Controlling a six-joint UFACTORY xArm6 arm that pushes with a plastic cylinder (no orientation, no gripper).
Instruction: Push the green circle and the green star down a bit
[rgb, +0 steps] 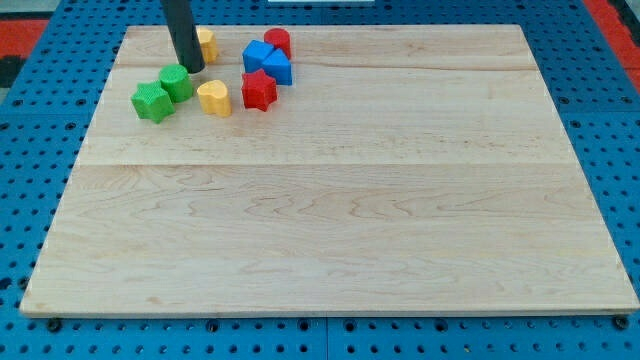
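The green circle (177, 82) sits near the board's top left, touching the green star (152, 102), which lies just down and left of it. My rod comes down from the view's top and my tip (191, 68) rests just above and right of the green circle, close to or touching its upper edge.
A yellow block (207, 43) is partly hidden behind the rod. A yellow heart (213, 97) lies right of the green circle. A red star (259, 90), two blue blocks (266, 62) and a red cylinder (278, 42) cluster further right. The wooden board (330, 200) sits on a blue pegboard.
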